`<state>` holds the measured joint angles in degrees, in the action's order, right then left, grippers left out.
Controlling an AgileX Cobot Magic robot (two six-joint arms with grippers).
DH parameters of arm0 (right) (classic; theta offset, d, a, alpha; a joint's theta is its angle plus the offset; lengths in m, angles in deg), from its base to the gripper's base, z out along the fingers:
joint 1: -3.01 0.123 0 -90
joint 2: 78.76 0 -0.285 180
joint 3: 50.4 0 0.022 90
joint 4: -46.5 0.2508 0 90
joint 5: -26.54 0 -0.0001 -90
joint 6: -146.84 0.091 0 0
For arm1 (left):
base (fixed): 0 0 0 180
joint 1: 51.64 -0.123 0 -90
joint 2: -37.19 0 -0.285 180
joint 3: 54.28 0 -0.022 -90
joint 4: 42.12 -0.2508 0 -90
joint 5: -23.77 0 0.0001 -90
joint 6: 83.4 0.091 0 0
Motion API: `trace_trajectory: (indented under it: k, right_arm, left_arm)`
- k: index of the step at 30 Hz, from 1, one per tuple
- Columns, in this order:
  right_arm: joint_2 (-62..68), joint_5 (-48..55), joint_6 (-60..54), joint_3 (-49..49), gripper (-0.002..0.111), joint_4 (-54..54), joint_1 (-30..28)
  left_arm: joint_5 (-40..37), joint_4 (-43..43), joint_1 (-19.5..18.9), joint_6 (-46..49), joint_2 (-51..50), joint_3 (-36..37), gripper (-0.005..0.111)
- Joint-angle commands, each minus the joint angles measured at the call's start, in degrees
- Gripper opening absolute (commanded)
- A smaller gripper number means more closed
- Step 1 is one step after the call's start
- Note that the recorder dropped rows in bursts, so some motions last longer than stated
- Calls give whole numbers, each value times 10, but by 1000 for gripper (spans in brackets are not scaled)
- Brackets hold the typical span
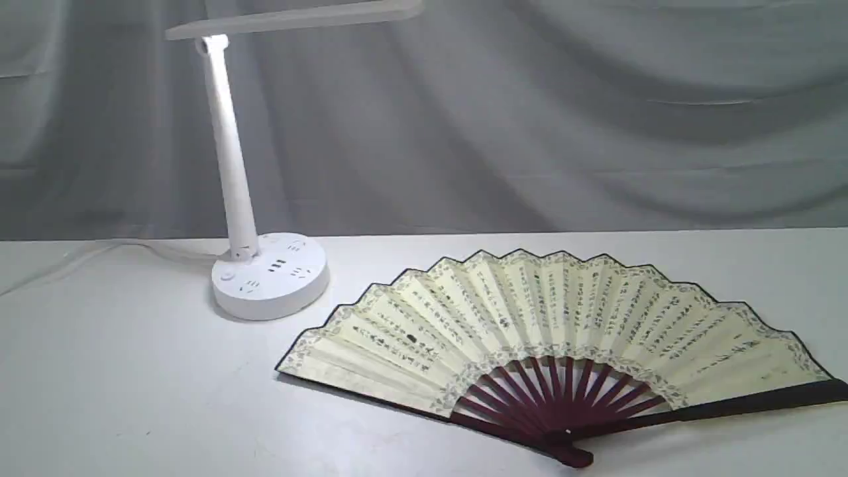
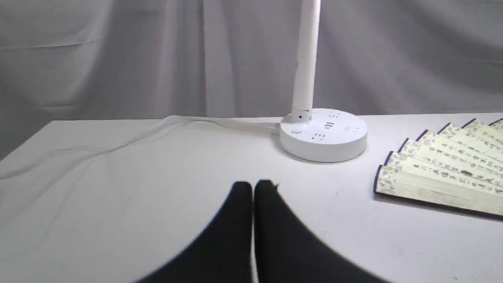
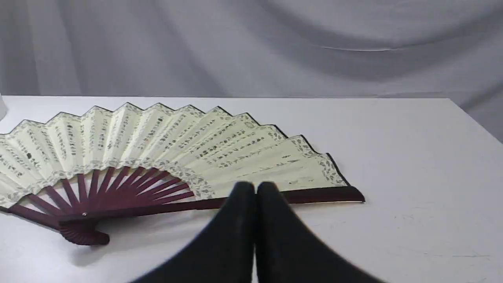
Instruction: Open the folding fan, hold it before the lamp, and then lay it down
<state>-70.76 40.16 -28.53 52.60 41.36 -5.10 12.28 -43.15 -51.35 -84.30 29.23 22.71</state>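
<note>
Two empty pairs, left fingers (image 2: 240,204) and right fingers (image 3: 243,204) pressed together; folding fan (image 1: 556,311) flat on table (image 1: 132,384).
Laying-down looks done: retreat clear of leaf and lamp (image 1: 228,152).

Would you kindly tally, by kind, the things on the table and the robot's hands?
Fan: 1
Lamp: 1
Hands: 2 (left hand, right hand, both shut)
Total: 4
</note>
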Motion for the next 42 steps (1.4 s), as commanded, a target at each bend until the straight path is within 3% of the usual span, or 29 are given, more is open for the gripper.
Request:
trace_trajectory:
  k: [1, 35, 42]
  right_arm:
    - [-2, -5, 2, -2, 0, 5, -5]
    - [-2, -13, 3, -2, 0, 13, -5]
    - [-2, -14, 2, -2, 0, 13, -28]
  left_arm:
    - [-1, -3, 3, -3, 2, 2, 0]
    - [-1, -3, 3, -3, 2, 2, 0]
    - [-1, -3, 3, -3, 2, 2, 0]
